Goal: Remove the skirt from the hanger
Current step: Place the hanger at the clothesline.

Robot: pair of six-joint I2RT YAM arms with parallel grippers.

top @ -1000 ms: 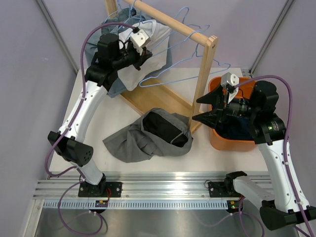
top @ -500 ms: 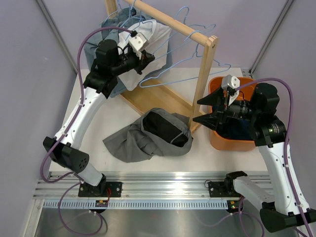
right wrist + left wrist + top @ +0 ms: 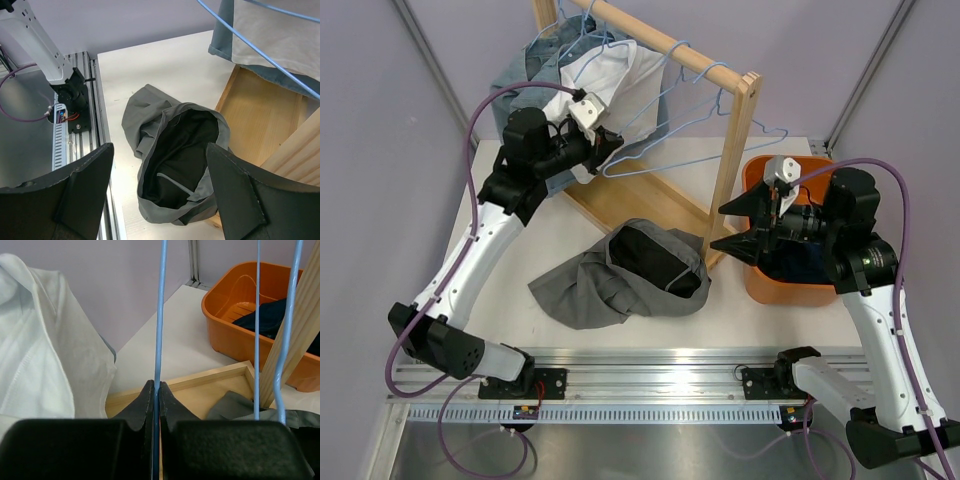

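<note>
Grey skirt (image 3: 590, 285): 1, crumpled on the table (image 3: 515, 255) against the base of the wooden rack (image 3: 732, 150). Left gripper (image 3: 156, 389): pinched on a blue wire hanger (image 3: 160, 315). Right gripper (image 3: 718, 224): jaws apart, empty, beside the orange tub (image 3: 770, 290)

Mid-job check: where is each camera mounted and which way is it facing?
Top external: above, behind the bases, looking down; left arm, right arm, wooden rack, grey skirt, orange bin.
Left wrist: on left arm, looking along shut jaws pinching blue hanger wire, toward bin.
Right wrist: on right arm, looking between open jaws at the skirt.
Shared: skirt, top and right wrist.
</note>
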